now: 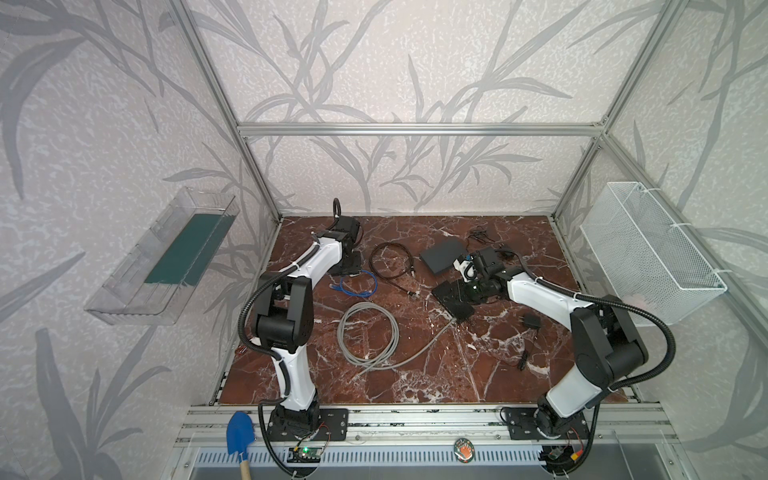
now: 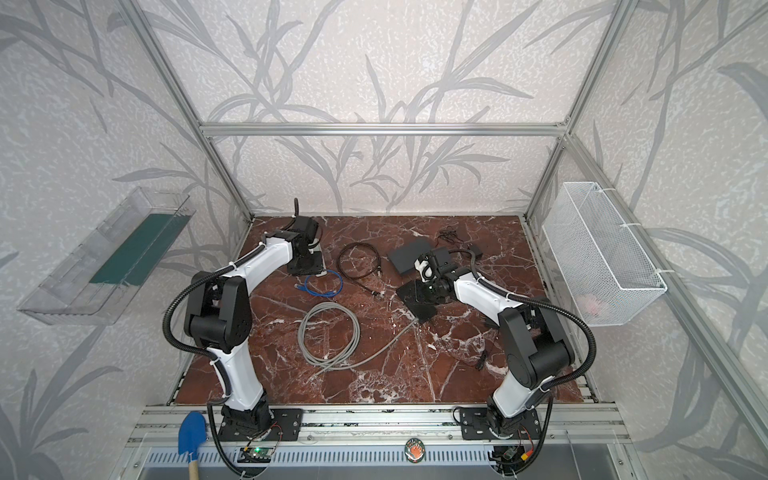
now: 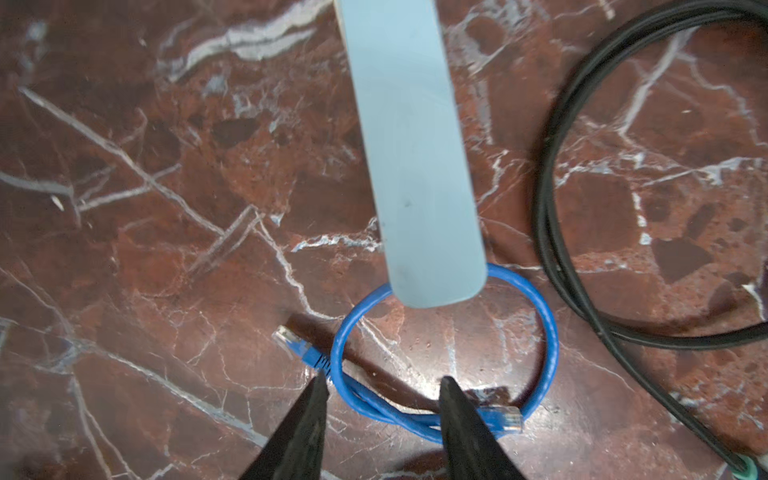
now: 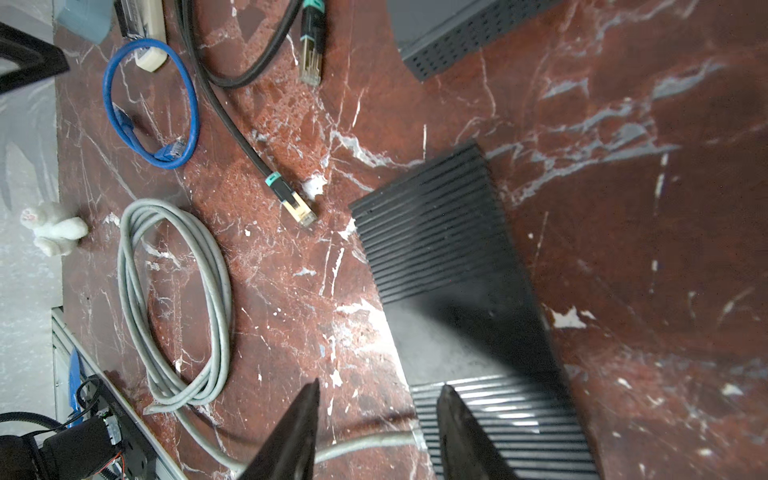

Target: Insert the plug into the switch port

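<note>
Table: I see red marble (image 1: 415, 374) with cables and boxes spread across it, both arms reaching in from the near edge.
Switch: the black ribbed switch (image 4: 432, 232) lies flat on the right half of the table. A dark flat box (image 1: 442, 255) sits just behind it.
Grey cable: it is coiled (image 4: 220, 299) mid-table, and its loose run reaches the switch's edge. I cannot tell whether it is seated in a port.
Black cable: a loose loop (image 3: 544, 208) lies between the blue cable and the switch.
Blue cable: a small ring (image 3: 548, 332) lies flat on the marble at the left, well apart from the switch.
Left gripper: I have it (image 3: 384, 380) low over the blue ring, jaws apart, with the doubled cable run passing between the fingertips and nothing clamped.
Right gripper: it (image 4: 378, 386) hangs at the switch's edge, jaws apart and empty. One fingertip is over the ribbed top, the other over marble.
Plug: the clear-tipped plug (image 3: 291, 340) rests on the table just beside one left fingertip. The cable's second plug (image 3: 509, 417) lies just outside the other fingertip.
</note>
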You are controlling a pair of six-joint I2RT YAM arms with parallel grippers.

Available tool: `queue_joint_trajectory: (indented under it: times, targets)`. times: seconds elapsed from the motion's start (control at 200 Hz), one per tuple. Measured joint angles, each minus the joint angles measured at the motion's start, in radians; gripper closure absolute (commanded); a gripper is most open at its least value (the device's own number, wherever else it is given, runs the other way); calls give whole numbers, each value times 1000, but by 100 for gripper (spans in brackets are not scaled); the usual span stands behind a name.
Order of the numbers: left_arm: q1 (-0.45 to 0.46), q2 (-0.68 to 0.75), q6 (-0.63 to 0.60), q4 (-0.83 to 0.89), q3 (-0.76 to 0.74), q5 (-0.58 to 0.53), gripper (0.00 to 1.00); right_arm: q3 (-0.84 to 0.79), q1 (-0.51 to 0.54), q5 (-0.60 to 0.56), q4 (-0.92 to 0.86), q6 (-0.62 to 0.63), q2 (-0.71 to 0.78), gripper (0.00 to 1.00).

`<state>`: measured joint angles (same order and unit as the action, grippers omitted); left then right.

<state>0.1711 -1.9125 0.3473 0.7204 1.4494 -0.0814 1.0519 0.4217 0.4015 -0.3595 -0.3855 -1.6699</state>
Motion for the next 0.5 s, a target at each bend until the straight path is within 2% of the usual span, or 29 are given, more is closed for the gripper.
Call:
queue_joint_trajectory:
  times: [0.3, 0.5]
  targets:
    - [-109, 54, 194, -114, -184, 69, 53, 83, 24, 1, -3, -6, -73, 53]
    - [-126, 110, 322, -193, -226, 87, 50, 119, 30, 5, -17, -6, -111, 53]
